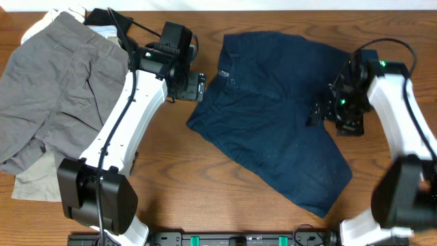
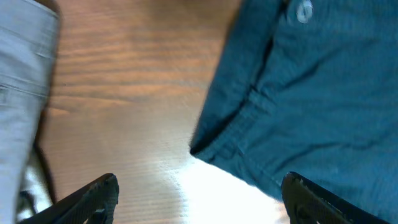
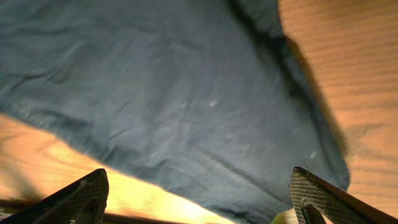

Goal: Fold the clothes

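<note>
The dark navy shorts [image 1: 273,109] lie spread on the wooden table, waistband and button toward the back left, one wide leg reaching the front right. My left gripper [image 1: 193,87] is open and empty just left of the waistband edge; in the left wrist view its jaws [image 2: 199,196] straddle bare wood beside the shorts' corner [image 2: 298,99]. My right gripper [image 1: 321,113] is open and empty above the shorts' right side; in the right wrist view its jaws [image 3: 199,196] hang over the navy cloth [image 3: 174,93] near its hem.
Grey shorts [image 1: 54,96] lie over beige and white garments [image 1: 37,181] at the left of the table [image 1: 177,184]; a grey edge shows in the left wrist view [image 2: 25,81]. Black cables run at the back left.
</note>
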Controlling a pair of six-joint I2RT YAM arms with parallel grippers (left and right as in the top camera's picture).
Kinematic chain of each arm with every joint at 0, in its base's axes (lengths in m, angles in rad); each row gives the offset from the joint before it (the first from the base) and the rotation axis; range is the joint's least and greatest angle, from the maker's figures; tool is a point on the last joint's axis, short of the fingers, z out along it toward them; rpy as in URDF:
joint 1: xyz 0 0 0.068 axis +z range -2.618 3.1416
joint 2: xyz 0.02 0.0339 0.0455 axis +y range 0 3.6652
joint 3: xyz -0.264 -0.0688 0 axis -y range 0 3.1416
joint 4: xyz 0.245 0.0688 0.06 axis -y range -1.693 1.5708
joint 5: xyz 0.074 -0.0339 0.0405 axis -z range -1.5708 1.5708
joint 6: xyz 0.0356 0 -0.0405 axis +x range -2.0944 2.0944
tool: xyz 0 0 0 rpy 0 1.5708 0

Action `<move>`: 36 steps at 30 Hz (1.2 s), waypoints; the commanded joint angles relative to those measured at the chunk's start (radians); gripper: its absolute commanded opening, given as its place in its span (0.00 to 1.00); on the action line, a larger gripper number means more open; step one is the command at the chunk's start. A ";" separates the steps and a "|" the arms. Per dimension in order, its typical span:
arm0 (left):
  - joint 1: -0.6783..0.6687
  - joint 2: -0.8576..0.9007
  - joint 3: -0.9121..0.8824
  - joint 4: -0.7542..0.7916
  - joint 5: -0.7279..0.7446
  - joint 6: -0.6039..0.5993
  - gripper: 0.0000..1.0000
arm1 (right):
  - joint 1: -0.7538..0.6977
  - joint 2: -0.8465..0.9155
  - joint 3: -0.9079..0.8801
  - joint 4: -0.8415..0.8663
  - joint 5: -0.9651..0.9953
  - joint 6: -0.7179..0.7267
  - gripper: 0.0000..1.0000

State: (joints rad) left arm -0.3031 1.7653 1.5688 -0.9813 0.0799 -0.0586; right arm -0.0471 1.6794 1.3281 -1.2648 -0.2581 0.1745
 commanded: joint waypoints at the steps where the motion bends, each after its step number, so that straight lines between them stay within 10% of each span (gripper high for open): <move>1: 0.001 0.009 -0.048 -0.005 0.096 0.127 0.86 | 0.050 -0.097 -0.087 0.025 -0.046 0.065 0.92; 16: 0.001 0.029 -0.272 0.134 0.270 0.422 0.94 | 0.146 -0.185 -0.153 0.040 -0.041 0.100 0.89; 24: 0.001 0.032 -0.349 0.274 0.267 0.141 0.88 | 0.146 -0.185 -0.153 0.041 -0.030 0.103 0.89; 29: 0.001 0.032 -0.369 0.314 0.071 -0.291 0.78 | 0.146 -0.185 -0.153 0.044 -0.014 0.138 0.89; 36: 0.001 0.035 -0.374 0.316 -0.015 -0.412 0.78 | 0.146 -0.185 -0.153 0.046 0.000 0.148 0.88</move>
State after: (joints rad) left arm -0.3031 1.7805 1.2049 -0.6685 0.1349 -0.3428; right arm 0.0883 1.5150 1.1812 -1.2213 -0.2718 0.3035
